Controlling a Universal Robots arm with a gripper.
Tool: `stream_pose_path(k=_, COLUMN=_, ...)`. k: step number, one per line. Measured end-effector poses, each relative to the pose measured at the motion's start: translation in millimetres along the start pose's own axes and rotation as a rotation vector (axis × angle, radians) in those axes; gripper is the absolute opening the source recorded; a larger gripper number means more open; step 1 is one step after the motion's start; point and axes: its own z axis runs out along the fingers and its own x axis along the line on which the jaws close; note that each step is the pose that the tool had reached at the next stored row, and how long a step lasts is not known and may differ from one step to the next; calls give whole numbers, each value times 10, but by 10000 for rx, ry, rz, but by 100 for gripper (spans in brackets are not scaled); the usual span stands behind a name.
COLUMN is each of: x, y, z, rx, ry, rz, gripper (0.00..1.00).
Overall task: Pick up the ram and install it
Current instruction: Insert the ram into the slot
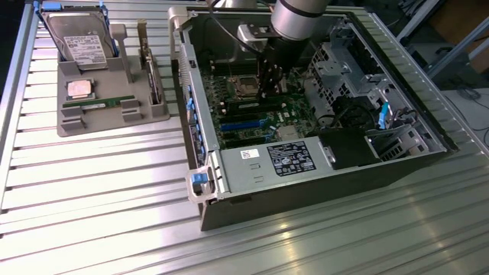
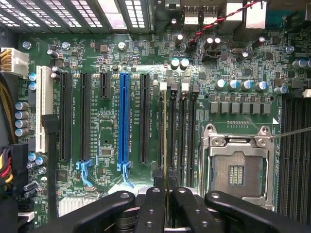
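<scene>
Ram [image 2: 166, 141] being pinched edge-on between the two inner fingers of the gripper [image 2: 167, 193], jaws drawn narrow around it, hanging inside the open computer case [image 1: 229, 212] over the motherboard [image 2: 107, 145]. Lining up lengthwise with the row of dark memory slots [image 2: 182, 136], between the long black expansion slots and the empty processor socket [image 2: 237, 167]; touching a slot or hovering just above it, impossible to tell. Crowding around: a blue slot [image 2: 124, 116] just beside the black ones, capacitors and a red-and-black twisted wire [image 2: 223, 19] near the board's edge. In the exterior view, gripper [image 1: 271, 86] reaching down near the case's middle, with the grey power supply [image 1: 283, 160] lying at six o'clock from it and a metal drive cage [image 1: 344, 63] at three o'clock. Sitting close by on the ribbed table [image 1: 91, 189], at nine o'clock from the case, a grey holder [image 1: 114, 117] carrying a hard drive [image 1: 80, 43], a square processor chip [image 1: 79, 89], an upright expansion card [image 1: 153, 69] and a second green stick [image 1: 98, 103]. Showing as a very thin, long strip with a yellowish-green edge, faces turned away, label and chips hidden.
</scene>
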Motion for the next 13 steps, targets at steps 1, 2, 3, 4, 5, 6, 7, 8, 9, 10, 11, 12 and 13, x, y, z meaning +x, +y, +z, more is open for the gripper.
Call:
stream_pose_path(k=1, x=0, y=0, z=5, rx=0, ry=1, rz=1, gripper=12)
stream_pose_path(k=2, x=0, y=1, z=6, rx=-1, ry=4, rz=2, gripper=12)
stream_pose_path(k=3, x=0, y=1, z=7, rx=1, ry=2, rz=1, gripper=12)
stream_pose_path(k=4, x=3, y=18, z=9, rx=7, ry=-1, rz=8, gripper=12)
stream_pose_path(k=5, x=11, y=21, z=9, rx=7, ry=0, rz=18, gripper=12)
stream_pose_path(k=6, x=25, y=21, z=9, rx=5, ry=0, rz=37, gripper=12)
stream_pose_path(k=7, x=44, y=21, z=9, rx=5, ry=-1, rz=57, gripper=12)
stream_pose_path(k=8, x=53, y=22, z=10, rx=5, ry=-2, rz=64, gripper=12)
stream_pose_path(k=9, x=54, y=21, z=10, rx=4, ry=-1, rz=63, gripper=12)
stream_pose_path(k=10, x=55, y=22, z=10, rx=5, ry=-1, rz=62, gripper=12)
stream_pose_path(k=11, x=56, y=22, z=10, rx=5, ry=-1, rz=64, gripper=12)
stream_pose_path(k=12, x=58, y=22, z=10, rx=5, ry=-1, rz=70, gripper=12)
stream_pose_path(k=13, x=60, y=22, z=10, rx=4, ry=-2, rz=90, gripper=12)
